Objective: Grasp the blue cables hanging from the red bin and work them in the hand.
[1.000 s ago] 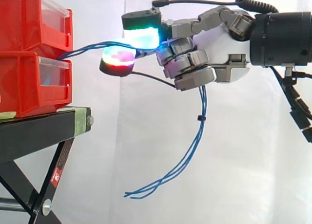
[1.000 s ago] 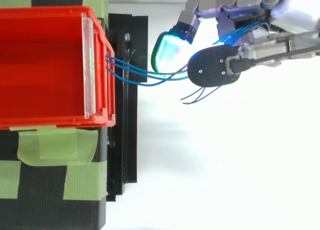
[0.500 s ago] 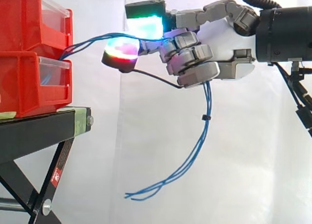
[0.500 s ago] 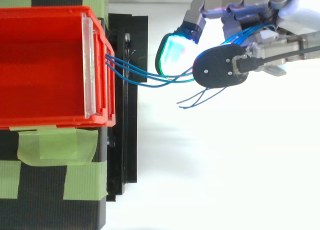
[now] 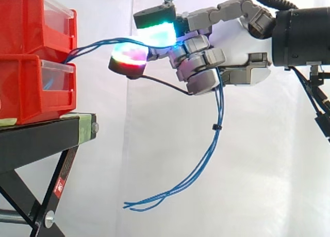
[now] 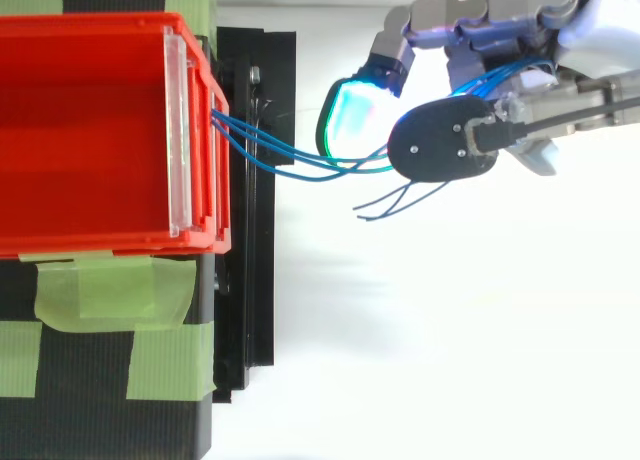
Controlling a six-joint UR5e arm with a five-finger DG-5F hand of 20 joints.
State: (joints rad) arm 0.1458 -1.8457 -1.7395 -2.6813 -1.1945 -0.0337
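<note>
Just off the red bin [image 6: 100,238] — robot hand [image 5: 234,41] grips blue cables [image 5: 216,111]

thin blue cables [image 5: 209,154], strung from red bin [image 6: 90,135], ends dangling

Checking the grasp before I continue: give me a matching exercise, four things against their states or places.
1 blue cables
2 robot hand
3 red bins
4 green tape

A stacked on the black stand
B curled shut on the cables
C loose ends dangling free
D stuck down beside the bin

Pairs: 1-C, 2-B, 3-A, 4-D
</note>
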